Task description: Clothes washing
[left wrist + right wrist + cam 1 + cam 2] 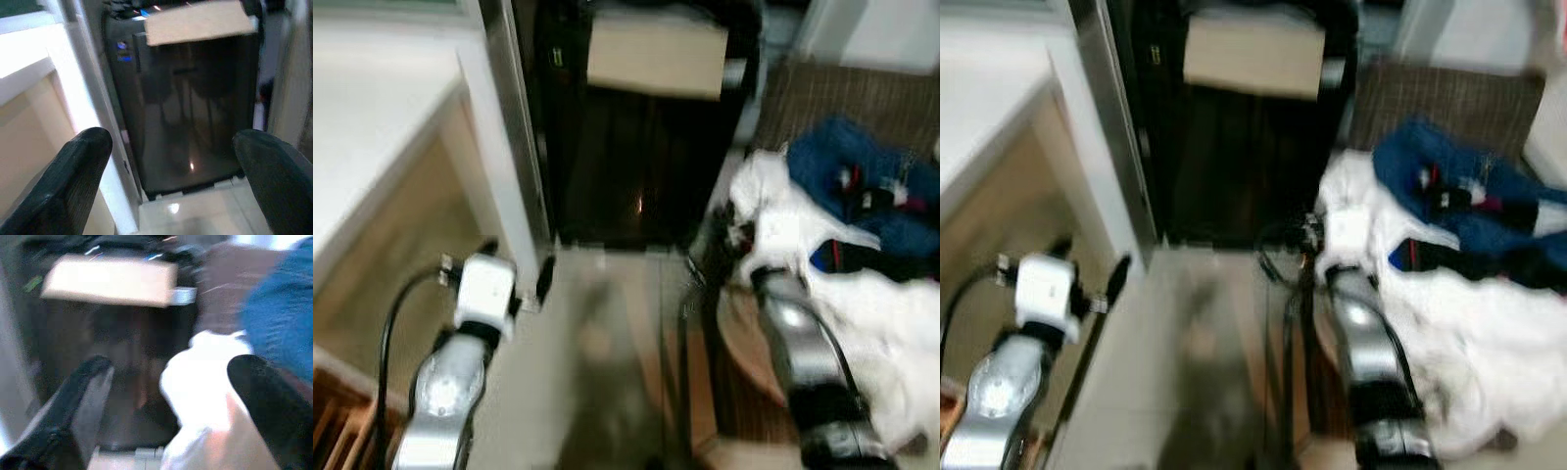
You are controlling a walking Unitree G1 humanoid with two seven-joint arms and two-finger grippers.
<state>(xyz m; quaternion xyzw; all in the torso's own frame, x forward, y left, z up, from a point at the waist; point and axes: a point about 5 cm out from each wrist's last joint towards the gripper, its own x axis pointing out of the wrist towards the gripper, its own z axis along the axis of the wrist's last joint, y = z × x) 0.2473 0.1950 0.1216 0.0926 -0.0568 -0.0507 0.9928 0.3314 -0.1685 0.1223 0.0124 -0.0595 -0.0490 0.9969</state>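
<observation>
A black washing machine (636, 147) stands straight ahead, a beige cardboard sheet (656, 57) lying on its top. To its right lies a pile of clothes: white garments (783, 220) in front, a blue garment (847, 162) behind. My right gripper (166, 396) is open at the left edge of the pile, with white cloth (195, 377) bulging between its fingers (83, 396). My left gripper (171, 166) is open and holds nothing. It hangs low at the left, facing the machine's front (195, 98).
A white counter (372, 117) with a beige side fills the left. A white and grey door frame (504, 147) stands between it and the machine. Pale floor tiles (607, 343) lead up to the machine. A brown woven surface (1449, 98) lies behind the clothes.
</observation>
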